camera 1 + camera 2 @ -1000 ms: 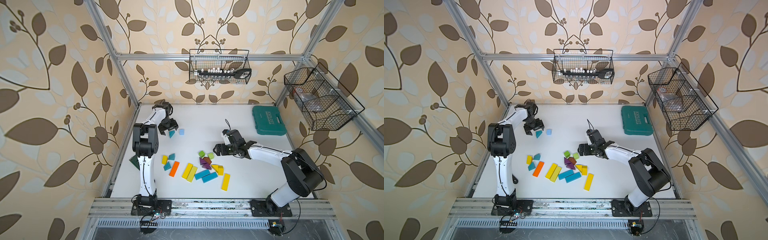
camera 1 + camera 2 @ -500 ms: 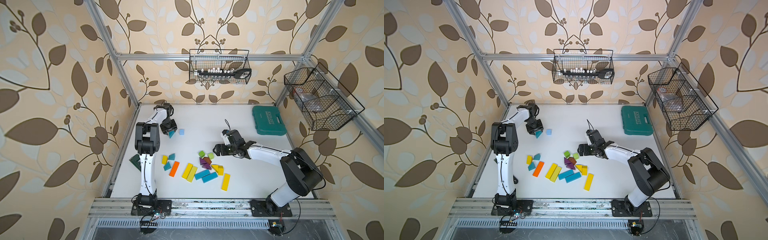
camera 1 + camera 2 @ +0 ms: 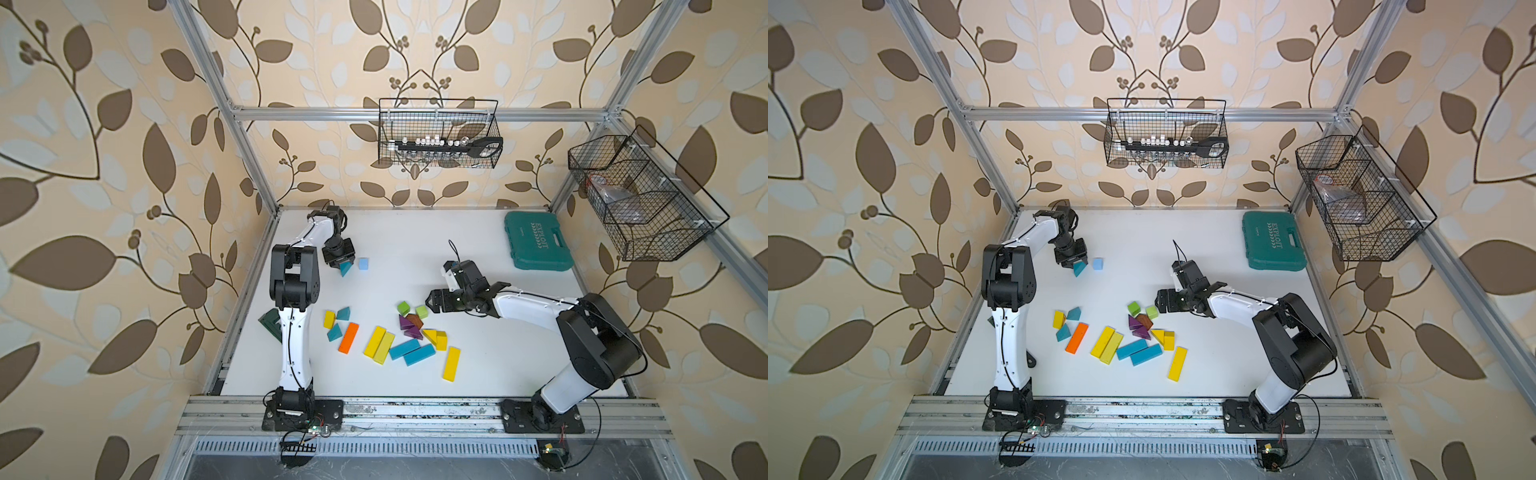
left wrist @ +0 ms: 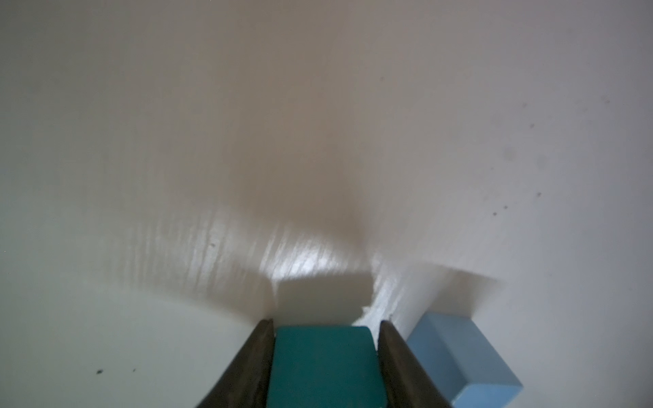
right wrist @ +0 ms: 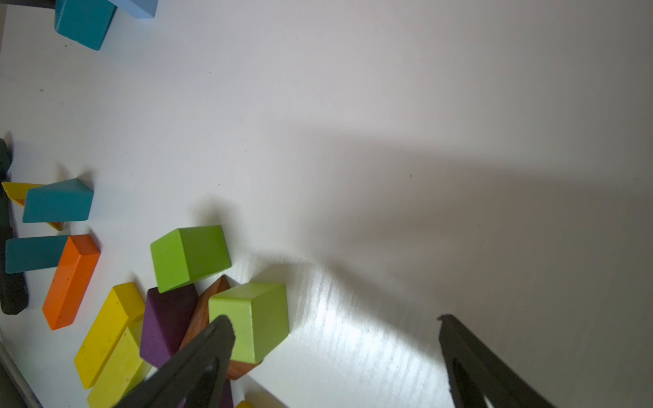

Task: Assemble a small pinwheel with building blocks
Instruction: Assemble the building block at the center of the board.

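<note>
Left gripper (image 4: 325, 323) has closed since a second ago, jaws now clamped on teal wedge (image 3: 345, 271) near tabletop's far left corner, light-blue cube (image 3: 363, 264) just beside it; right gripper (image 5: 335, 319) jaws spread wide, holding nothing, beside light-green cube (image 5: 254, 318) mid-tabletop

The left gripper (image 4: 325, 325), open over the teal wedge (image 4: 323, 364) a second ago, now clamps it between its jaws.
</note>
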`<state>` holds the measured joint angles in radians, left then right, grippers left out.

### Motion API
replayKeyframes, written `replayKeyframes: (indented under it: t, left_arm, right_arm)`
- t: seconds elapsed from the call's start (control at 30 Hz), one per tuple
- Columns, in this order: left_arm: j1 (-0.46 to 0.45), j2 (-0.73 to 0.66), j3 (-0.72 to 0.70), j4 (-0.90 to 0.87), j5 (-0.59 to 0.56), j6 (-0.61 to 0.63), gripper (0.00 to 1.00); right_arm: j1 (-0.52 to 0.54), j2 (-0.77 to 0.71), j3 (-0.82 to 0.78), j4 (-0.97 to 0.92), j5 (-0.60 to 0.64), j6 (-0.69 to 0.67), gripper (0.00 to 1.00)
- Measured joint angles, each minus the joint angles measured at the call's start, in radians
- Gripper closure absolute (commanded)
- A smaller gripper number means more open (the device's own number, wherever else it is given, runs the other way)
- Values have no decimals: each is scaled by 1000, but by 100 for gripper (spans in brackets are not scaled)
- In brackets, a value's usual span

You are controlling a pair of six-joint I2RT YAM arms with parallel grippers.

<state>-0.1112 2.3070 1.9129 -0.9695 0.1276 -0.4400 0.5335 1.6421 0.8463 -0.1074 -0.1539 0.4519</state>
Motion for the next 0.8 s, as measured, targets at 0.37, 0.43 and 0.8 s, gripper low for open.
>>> replayKeyframes:
  t: [0.37, 0.43, 0.8]
  left_arm:
    - [-1, 14, 21, -1, 48, 49, 33]
    - [-1, 14, 21, -1, 61, 49, 32]
    - [-1, 10, 13, 41, 142, 27, 22]
  right_arm:
    - [0, 8, 0, -1, 0, 0, 8]
    - [0, 8, 0, 0, 0, 0, 8]
    - [0, 8, 0, 0, -2, 1, 9]
